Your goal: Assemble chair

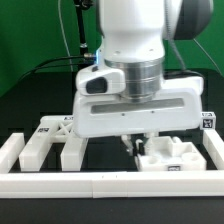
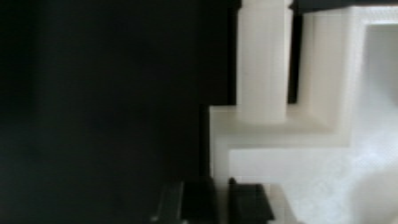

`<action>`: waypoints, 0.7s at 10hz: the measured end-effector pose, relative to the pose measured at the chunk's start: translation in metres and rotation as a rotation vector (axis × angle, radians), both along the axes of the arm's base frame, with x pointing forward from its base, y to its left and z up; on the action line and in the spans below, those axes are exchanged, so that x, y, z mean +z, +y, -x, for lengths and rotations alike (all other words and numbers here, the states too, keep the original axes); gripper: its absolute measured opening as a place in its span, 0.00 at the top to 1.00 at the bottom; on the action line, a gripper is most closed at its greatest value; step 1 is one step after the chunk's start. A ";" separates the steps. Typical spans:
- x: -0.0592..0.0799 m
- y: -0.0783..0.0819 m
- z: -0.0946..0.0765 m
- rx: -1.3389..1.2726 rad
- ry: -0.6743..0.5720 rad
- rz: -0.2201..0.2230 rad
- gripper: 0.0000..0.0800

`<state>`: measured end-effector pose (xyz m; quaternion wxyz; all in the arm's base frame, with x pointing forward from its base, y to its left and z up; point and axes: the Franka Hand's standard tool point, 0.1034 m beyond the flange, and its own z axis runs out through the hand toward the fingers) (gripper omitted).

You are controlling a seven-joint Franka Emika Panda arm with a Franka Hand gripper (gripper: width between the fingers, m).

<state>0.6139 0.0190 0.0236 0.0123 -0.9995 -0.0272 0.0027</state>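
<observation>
The gripper (image 1: 137, 143) hangs low over the dark surface (image 1: 105, 160), just under the arm's broad white wrist housing (image 1: 140, 105). It sits near the middle of the exterior view, a little toward that view's right. In the wrist view the gripper (image 2: 210, 200) shows as two dark fingers (image 2: 249, 200) standing close together with only a narrow slit between them. A thin pale piece is visible in the slit, most likely held. The fingers are not pressed fully together.

The chair lies in loose white pieces on the surface:

- **Blocky chair piece:** it (image 1: 172, 157) rests just beside the gripper on the exterior view's right, close to the front rail. The fingers are closed on its left wall, but the wrist housing hides part of the grip. In the wrist view this piece (image 2: 294, 140) fills the area just ahead of the fingers.
- **Square leg:** it (image 2: 267, 60) appears in the wrist view as a square-sectioned post running away from the blocky piece. A second pale bar lies alongside it. The blur hides whether the two are joined.
- **X-braced panel:** it (image 1: 47, 133) lies on the exterior view's left, well apart from the gripper. It carries a black-and-white tag, and white bars lie in front of it.
- **Small tagged cube:** it (image 1: 208, 122) sits at the far edge of the exterior view's right.

Long white border rails (image 1: 110, 184) frame the work area at the front and along both sides.
</observation>
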 end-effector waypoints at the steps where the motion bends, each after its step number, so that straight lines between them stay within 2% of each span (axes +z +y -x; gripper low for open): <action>1: 0.000 0.011 -0.003 -0.013 0.006 0.000 0.96; 2: 0.000 0.020 -0.003 -0.020 0.017 0.001 0.96; 7: 0.000 0.021 -0.003 -0.091 0.037 0.018 0.96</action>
